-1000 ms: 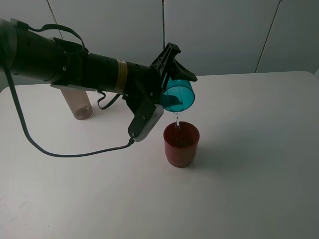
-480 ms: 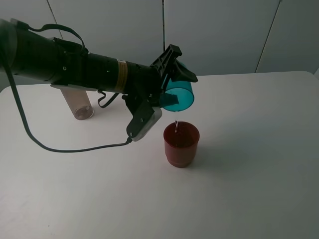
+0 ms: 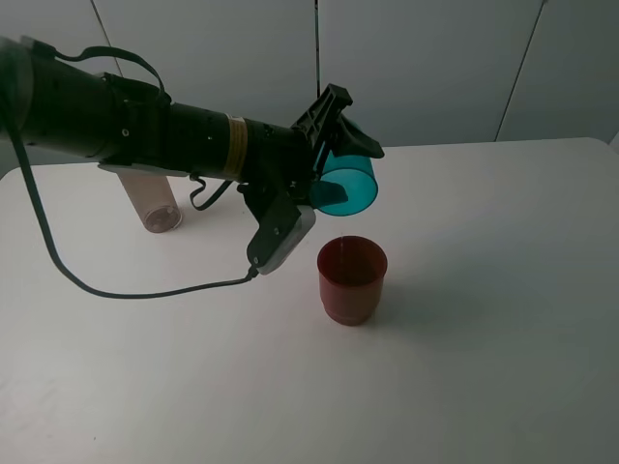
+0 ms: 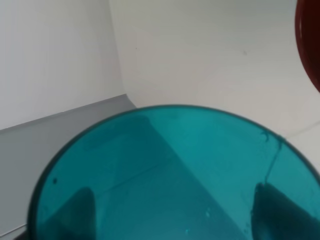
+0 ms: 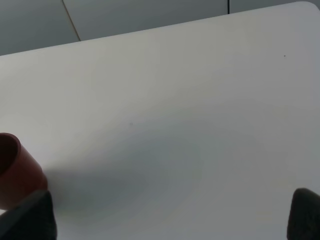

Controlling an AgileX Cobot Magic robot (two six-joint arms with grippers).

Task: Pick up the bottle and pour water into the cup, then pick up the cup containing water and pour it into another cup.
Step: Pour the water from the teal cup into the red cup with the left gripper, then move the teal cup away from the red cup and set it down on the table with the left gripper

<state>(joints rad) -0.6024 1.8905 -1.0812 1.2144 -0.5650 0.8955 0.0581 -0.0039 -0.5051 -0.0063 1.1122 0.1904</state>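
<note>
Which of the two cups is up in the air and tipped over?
The teal cup, held tilted on its side by the left gripper. The red cup stands upright on the table, just below it.

A translucent teal-blue cup [image 3: 346, 186] was held above a dark red cup [image 3: 352, 280] on a plain white table [image 3: 484, 338]. The black arm [image 3: 145, 126] wore a yellowish band; the bottle [image 3: 152, 202] looked smoky pinkish-grey, perhaps.

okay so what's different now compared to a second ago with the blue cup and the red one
The thin stream of water falling from the teal cup into the red cup has stopped; none shows between them now. The left gripper still holds the teal cup tipped on its side above the red cup, almost where it was. The red cup, bottle and table are unchanged.
</note>
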